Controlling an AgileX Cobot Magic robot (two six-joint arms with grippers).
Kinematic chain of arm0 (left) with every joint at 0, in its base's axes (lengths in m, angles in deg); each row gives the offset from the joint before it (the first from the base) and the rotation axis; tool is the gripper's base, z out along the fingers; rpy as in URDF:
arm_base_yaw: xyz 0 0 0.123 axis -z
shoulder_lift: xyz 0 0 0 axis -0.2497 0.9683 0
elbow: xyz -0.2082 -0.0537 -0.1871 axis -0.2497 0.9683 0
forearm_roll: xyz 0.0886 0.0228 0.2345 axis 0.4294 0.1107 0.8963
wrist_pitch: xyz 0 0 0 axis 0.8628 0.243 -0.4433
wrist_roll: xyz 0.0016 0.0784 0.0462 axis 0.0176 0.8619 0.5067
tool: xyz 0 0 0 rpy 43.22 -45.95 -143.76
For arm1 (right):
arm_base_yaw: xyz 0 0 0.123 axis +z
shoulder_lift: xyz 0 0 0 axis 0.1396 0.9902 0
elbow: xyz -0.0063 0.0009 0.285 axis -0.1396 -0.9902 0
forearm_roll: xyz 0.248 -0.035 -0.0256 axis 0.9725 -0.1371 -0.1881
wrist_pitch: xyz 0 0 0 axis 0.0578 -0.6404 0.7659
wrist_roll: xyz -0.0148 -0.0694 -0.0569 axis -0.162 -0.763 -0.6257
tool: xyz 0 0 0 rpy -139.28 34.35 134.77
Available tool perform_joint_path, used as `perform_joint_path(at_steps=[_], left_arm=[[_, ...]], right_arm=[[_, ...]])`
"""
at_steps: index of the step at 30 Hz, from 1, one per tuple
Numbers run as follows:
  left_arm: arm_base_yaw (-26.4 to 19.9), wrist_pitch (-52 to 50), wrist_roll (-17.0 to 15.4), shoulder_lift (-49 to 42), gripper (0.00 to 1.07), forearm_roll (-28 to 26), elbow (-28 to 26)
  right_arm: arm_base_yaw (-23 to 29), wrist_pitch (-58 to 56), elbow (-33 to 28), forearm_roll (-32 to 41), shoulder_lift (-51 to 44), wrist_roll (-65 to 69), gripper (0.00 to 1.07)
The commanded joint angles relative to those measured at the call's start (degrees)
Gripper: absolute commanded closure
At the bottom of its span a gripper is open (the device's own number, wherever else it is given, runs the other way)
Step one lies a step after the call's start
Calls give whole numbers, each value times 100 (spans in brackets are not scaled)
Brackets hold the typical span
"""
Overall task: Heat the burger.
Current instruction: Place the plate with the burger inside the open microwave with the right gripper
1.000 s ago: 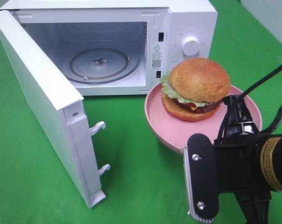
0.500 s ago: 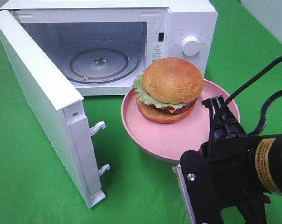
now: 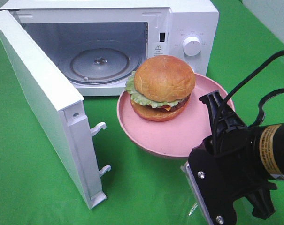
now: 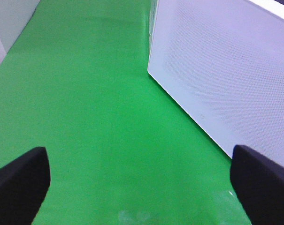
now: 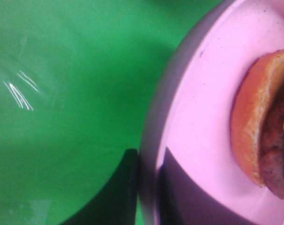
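Note:
The burger (image 3: pixel 163 86), with a golden-brown bun, lettuce frill and dark patty, lies on a pink plate (image 3: pixel 179 138) just in front of the open microwave's right side. My right gripper (image 3: pixel 216 105) is shut on the plate's near right rim. In the right wrist view its dark fingers (image 5: pixel 127 187) pinch the plate rim (image 5: pixel 153 140), with the burger (image 5: pixel 264 131) beyond. My left gripper (image 4: pixel 142 187) stands open above the green cloth beside the door's outer face (image 4: pixel 226 70), with nothing between its fingers. It is outside the high view.
The white microwave (image 3: pixel 188 18) stands at the back, its door (image 3: pixel 43 103) swung wide open to the left with two latch hooks (image 3: pixel 99 126). Inside is a glass turntable (image 3: pixel 100 63). A green cloth (image 3: pixel 132 187) covers the table.
My right gripper has carried the plate and burger to the left, from in front of the control panel towards the microwave's opening. The left gripper's view is unchanged.

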Motion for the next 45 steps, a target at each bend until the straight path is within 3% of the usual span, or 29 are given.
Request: perform_joint_path(at_steps=[1, 12, 15, 20, 22, 23, 24, 29, 30, 33, 45], left_arm=[[-6, 0, 0, -92, 8, 6, 0], [-6, 0, 0, -92, 8, 6, 0], [-6, 0, 0, -92, 8, 6, 0], [-6, 0, 0, -92, 8, 6, 0], [-6, 0, 0, -92, 8, 6, 0], [-6, 0, 0, -92, 8, 6, 0], [-6, 0, 0, -92, 8, 6, 0], [-6, 0, 0, -92, 8, 6, 0], [-6, 0, 0, -92, 8, 6, 0], [-6, 0, 0, -92, 8, 6, 0], [-6, 0, 0, -92, 8, 6, 0]], right_arm=[[-235, 413, 34, -40, -57, -407, 107], [-940, 997, 40, 1587, -57, -2756, 107], [-1238, 1180, 40, 2550, -57, -4051, 107], [-1427, 1243, 40, 3432, -57, -5271, 107], [-1621, 1306, 40, 4515, -57, -6423, 107], [-1621, 1306, 40, 4515, -57, -6423, 107], [-1748, 1392, 40, 5088, -57, -6973, 107], [-1862, 1461, 40, 5764, -57, -7764, 107], [-1908, 1513, 40, 6165, -40, -8125, 107], [-1982, 1507, 103, 6566, 34, -8279, 107], [-1982, 1341, 378, 6755, 286, -8600, 107]])
